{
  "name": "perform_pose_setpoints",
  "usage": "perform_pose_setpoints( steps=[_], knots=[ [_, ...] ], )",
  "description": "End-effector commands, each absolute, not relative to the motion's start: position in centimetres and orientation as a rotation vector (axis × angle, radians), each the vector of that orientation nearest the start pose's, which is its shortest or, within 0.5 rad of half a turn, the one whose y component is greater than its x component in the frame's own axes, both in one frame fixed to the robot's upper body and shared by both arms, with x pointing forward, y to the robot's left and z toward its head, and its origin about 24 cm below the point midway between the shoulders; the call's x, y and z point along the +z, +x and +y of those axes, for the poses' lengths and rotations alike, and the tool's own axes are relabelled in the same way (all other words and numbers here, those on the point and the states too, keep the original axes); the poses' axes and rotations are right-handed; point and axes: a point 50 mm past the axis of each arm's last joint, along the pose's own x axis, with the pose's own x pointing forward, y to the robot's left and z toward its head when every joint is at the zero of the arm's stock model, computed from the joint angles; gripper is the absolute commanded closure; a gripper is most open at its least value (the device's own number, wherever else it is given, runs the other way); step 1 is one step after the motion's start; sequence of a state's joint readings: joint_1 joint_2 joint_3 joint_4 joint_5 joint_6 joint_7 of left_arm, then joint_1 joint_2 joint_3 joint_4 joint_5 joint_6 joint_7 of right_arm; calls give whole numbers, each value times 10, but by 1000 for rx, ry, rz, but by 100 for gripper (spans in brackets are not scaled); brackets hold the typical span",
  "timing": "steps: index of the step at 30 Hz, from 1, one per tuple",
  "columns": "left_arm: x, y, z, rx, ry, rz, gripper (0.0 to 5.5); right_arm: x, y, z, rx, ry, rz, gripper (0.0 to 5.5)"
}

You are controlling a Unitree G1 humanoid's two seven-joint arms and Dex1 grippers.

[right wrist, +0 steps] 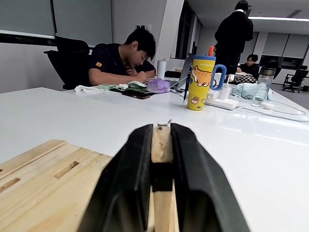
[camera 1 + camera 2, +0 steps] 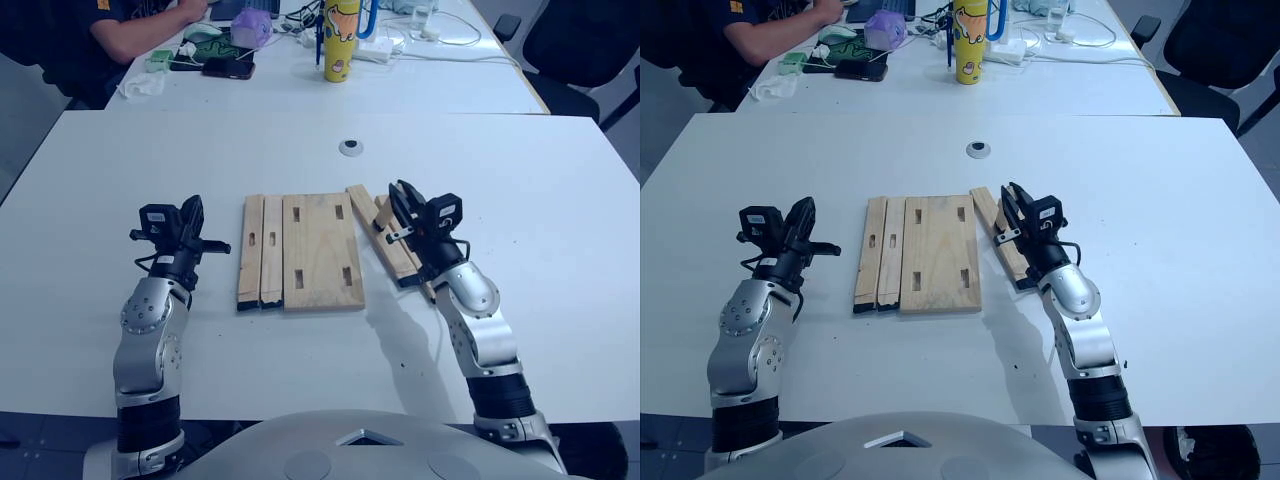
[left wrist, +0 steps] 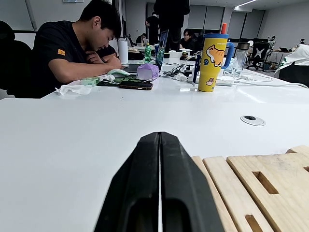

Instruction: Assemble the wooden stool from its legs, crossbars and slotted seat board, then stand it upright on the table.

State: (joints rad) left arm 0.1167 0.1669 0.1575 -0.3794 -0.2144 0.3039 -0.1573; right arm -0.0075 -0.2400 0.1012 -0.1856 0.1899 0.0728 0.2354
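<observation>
With left gripper closed, right gripper clamps a strip beside the seat board.

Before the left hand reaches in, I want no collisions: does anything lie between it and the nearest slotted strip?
Nothing visible does. Only bare tabletop lies between the left hand and the nearest slotted strip.

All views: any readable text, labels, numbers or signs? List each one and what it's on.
No text is readable.
Yellow tumbler: cartoon animal; small mark under it too blurred to read.
Left sticker behind left gripper: too small.
Right sticker behind right gripper: too small.
Seat board, wooden piece clamped in right gripper: no print.
</observation>
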Motion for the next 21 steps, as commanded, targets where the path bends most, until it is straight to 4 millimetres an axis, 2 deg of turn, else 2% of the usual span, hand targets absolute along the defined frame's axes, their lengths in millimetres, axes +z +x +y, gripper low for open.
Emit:
perform_pose_setpoints(
  steps=[1, 4, 5, 9, 15, 21],
  knots=[
    [85, 227, 202, -44, -16, 5, 550, 31, 243, -161, 296, -34, 265, 506],
    [86, 227, 202, -44, -16, 2, 550, 40, 248, -160, 294, -23, 230, 506],
    [86, 227, 202, -42, -17, 1, 550, 43, 250, -160, 290, -22, 214, 470],
    [85, 227, 202, -37, -20, -1, 550, 56, 255, -161, 265, -19, 155, 411],
    [85, 227, 202, -30, -22, -1, 550, 75, 262, -160, 249, -6, 67, 411],
    [84, 227, 201, -29, -20, -4, 550, 84, 264, -157, 275, -5, 35, 411]
  ],
)
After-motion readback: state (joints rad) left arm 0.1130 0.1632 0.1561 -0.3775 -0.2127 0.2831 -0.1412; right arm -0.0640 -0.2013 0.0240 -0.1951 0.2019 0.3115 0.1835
